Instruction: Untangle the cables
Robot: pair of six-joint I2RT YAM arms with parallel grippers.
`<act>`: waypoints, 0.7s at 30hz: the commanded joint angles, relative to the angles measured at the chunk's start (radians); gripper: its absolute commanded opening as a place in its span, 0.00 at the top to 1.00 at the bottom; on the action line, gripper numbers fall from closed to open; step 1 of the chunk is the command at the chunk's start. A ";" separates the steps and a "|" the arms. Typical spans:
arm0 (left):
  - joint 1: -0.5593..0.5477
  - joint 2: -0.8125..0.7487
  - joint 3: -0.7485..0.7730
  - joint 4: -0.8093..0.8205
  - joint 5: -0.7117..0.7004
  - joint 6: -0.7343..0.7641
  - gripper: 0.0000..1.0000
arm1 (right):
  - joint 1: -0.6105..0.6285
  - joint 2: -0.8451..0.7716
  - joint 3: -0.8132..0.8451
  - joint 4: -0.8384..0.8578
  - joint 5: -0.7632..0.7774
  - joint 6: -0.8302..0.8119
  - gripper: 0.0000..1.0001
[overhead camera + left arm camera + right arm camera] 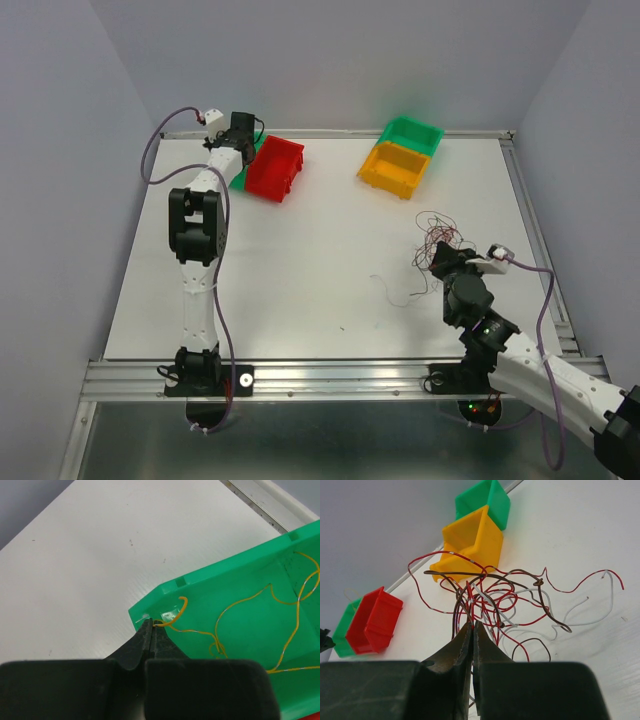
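Observation:
The cables (505, 600) form a loose tangle of dark red, brown and white strands on the white table, seen at the right (437, 238) in the top view. My right gripper (472, 624) is shut on red and brown strands at the tangle's near edge, and sits just in front of it (437, 258). At the far left, my left gripper (152, 625) is shut on the end of a thin yellow wire (235, 605). That wire curls inside a green bin (200, 582). In the top view the left gripper (246, 138) hangs over that bin.
A red bin (275, 168) stands against the left green bin (238, 181). An orange-yellow bin (397, 168) and a second green bin (413, 133) stand at the far right. A loose pale strand (392, 290) lies mid-table. Metal rails edge the table.

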 commanded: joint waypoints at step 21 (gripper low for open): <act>-0.039 -0.205 -0.273 0.308 0.029 0.247 0.48 | -0.003 -0.037 -0.024 0.055 -0.016 -0.004 0.99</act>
